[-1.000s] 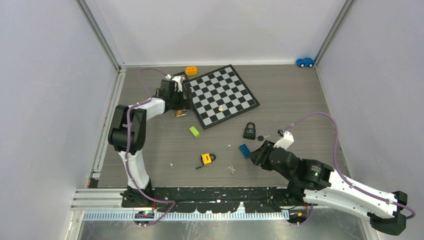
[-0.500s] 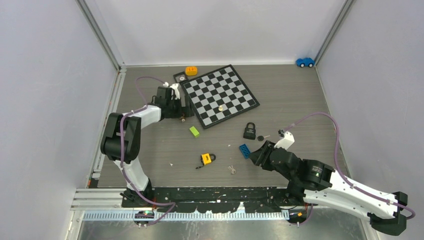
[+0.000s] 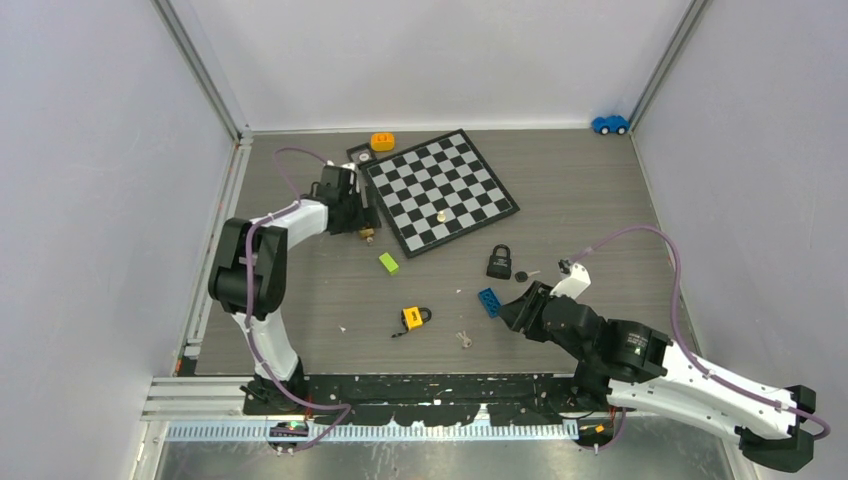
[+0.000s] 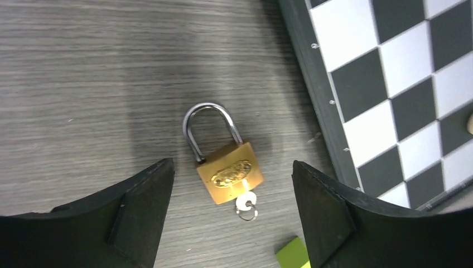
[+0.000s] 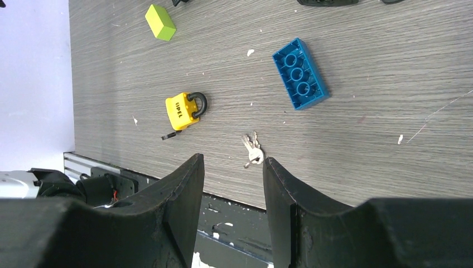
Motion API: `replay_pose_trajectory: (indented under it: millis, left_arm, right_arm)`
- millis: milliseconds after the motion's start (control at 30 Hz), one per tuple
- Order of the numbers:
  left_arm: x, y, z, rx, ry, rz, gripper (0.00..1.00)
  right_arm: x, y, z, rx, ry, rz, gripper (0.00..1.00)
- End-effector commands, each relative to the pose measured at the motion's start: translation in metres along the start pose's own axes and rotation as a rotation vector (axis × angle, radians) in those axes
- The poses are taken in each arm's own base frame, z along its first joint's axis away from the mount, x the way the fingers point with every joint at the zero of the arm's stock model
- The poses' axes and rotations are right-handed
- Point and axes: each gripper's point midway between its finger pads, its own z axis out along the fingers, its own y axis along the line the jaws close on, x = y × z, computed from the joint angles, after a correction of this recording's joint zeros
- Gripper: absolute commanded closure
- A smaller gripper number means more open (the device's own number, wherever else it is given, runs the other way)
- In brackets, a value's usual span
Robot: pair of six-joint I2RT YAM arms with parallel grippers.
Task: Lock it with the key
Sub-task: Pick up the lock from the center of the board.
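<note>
A brass padlock (image 4: 226, 162) with a silver shackle lies on the table beside the chessboard, and a small silvery key (image 4: 246, 202) with a ring sticks in its bottom. Both of the shackle's legs go into the body. My left gripper (image 4: 231, 167) is open and hovers over this padlock, one finger on each side, touching nothing. In the top view the left gripper (image 3: 352, 215) hides most of the padlock (image 3: 367, 235). My right gripper (image 5: 233, 161) is open and empty, above a loose bunch of keys (image 5: 252, 151).
The chessboard (image 3: 440, 190) lies right of the left gripper. A green block (image 3: 388, 263), a yellow padlock (image 3: 413, 318), a blue brick (image 3: 488, 301) and a black padlock (image 3: 500, 262) with its key lie mid-table. An orange piece (image 3: 382, 141) and a blue car (image 3: 609, 124) sit at the back.
The left arm's elbow swung left and partly back, and its gripper shifted slightly while staying over the brass padlock. The right arm has hardly moved.
</note>
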Motion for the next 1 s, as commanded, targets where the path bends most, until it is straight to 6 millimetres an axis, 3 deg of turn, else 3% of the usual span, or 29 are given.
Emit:
replay_pose_trajectory:
  millis: [0, 367, 800, 967]
  left_arm:
    - [0.020, 0.025, -0.001, -0.216, 0.072, 0.016, 0.23]
    - [0.030, 0.016, 0.003, -0.360, 0.091, 0.066, 0.26]
    - [0.027, 0.027, 0.015, -0.469, 0.074, -0.043, 0.41]
    - [0.030, 0.027, 0.018, -0.468, 0.087, -0.055, 0.54]
  right_arm:
    - [-0.006, 0.005, -0.002, -0.024, -0.026, 0.040, 0.51]
    - [-0.006, 0.001, -0.003, -0.018, -0.032, 0.044, 0.51]
    - [-0.010, -0.001, -0.007, -0.014, -0.042, 0.036, 0.51]
    - [-0.012, -0.003, -0.009, -0.013, -0.047, 0.039, 0.51]
